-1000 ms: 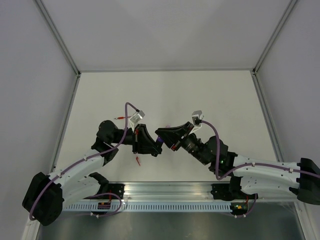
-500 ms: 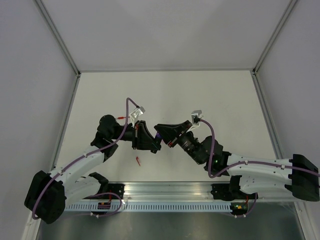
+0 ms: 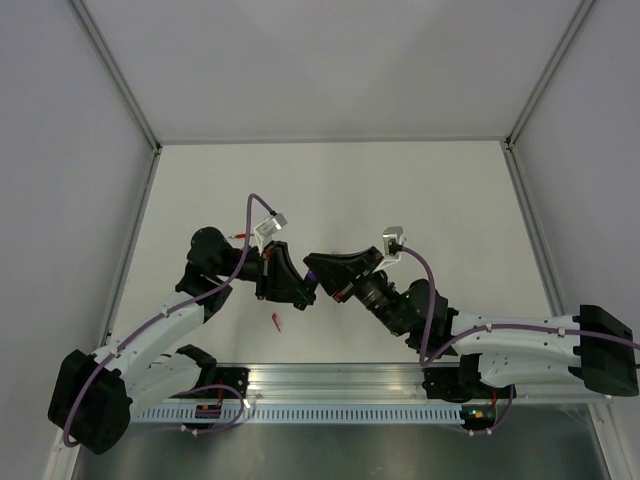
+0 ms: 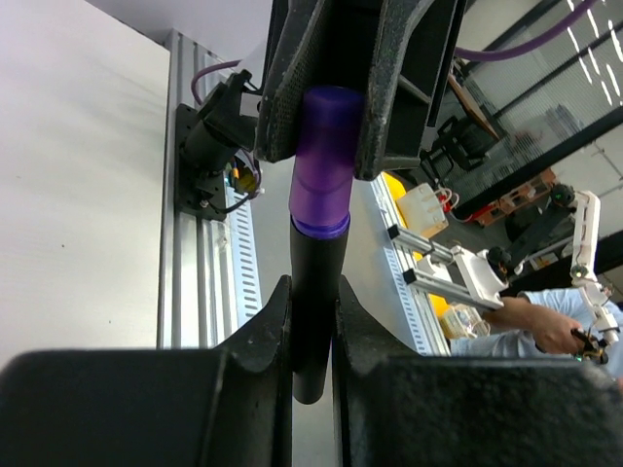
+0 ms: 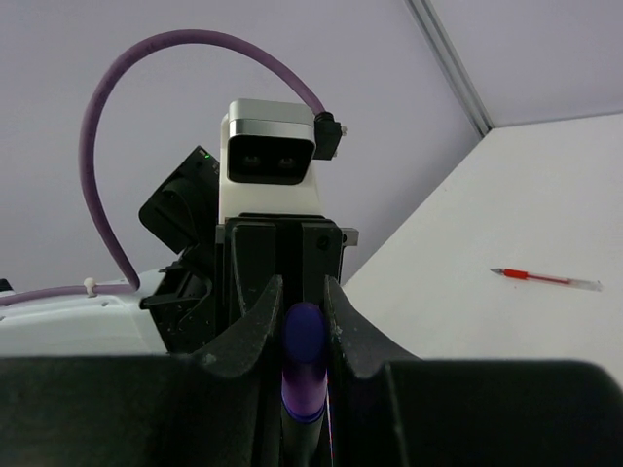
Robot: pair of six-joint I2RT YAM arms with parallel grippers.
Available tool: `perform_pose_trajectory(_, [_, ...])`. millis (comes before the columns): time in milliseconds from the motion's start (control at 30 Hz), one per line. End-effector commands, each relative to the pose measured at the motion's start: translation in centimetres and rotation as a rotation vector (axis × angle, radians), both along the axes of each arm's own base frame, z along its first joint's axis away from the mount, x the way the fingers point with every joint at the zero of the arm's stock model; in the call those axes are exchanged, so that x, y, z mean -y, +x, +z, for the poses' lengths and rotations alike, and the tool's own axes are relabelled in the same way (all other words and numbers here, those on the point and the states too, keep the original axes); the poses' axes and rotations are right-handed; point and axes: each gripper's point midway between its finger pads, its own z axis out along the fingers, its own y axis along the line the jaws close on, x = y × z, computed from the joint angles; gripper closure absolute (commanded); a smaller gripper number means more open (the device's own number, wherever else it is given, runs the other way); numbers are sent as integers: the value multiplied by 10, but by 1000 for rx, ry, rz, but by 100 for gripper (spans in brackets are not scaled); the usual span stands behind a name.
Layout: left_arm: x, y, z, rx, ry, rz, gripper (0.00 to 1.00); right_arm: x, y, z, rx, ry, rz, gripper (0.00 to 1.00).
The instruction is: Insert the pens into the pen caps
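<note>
We find the marker held aloft over the counter, its nose inside the purple cap; we cannot confirm full seating. Barrel and cap share one long axis, running straight from one end effector to the other. The left end effector pinches the barrel. The right end effector, directly opposite, pinches the cap. We judge any remaining push must run along that axis. The red pen and red cap lie apart on the counter, nearer the left arm.
</note>
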Motion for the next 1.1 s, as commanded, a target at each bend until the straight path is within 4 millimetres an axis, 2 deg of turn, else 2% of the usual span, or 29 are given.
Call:
perform_pose_trajectory(0, [-4,112,89,74,-233,546,98,-43,-164,-132,-40,-395,729,100])
perform_pose_trajectory(33, [-4,113,86,68,-233,545,98,-46,-166,-130,-31,-397,730,100])
perform_pose_trajectory(100, [-4,114,85,55,-225,554,98,-49,-169,-141,-38,-450,720,100])
perform_pose_trajectory(233, [-8,112,96,78,-215,576,98,-47,-161,-156,-41,-536,604,100])
perform_pose_trajectory(300, [-10,113,102,95,-214,588,98,-43,-151,-159,-55,-564,521,100])
perform_pose_trajectory(367, [-11,116,101,90,-197,613,98,-43,-156,-158,-52,-549,523,100])
perform_pose_trajectory(467, [-11,107,111,86,-242,581,98,-46,-164,-165,-56,-555,532,100])
perform_pose_trajectory(533, [-10,102,111,85,-245,556,98,-48,-166,-163,-53,-548,525,100])
perform_pose_trajectory(667, [-9,86,107,111,-251,482,98,-46,-158,-140,-23,-510,488,100])
perform_pose_trajectory(767, [-9,76,97,118,-232,434,98,-40,-148,-121,2,-497,428,100])
perform_pose_trajectory(833, [-8,71,95,129,-236,412,98,-39,-130,-97,0,-470,328,98])
perform_pose_trajectory(867, [-8,72,90,128,-226,420,98,-34,-121,-85,1,-460,272,83])
perform_pose_trajectory(900, [-8,75,77,92,-191,430,98,-29,-108,-71,-7,-470,200,74])
perform_pose_trajectory(933, [-8,79,70,101,-173,450,98,-15,-85,-56,-19,-456,65,65])
perform_pose_trajectory(967, [-8,82,62,95,-154,461,98,-5,-72,-45,-23,-453,-16,52])
perform_pose_trajectory(1033, [-7,93,36,52,-85,502,98,25,-45,-15,-43,-431,-173,45])
perform_pose_trajectory(1067, [-7,95,25,39,-64,507,98,44,-31,-10,-53,-436,-269,40])
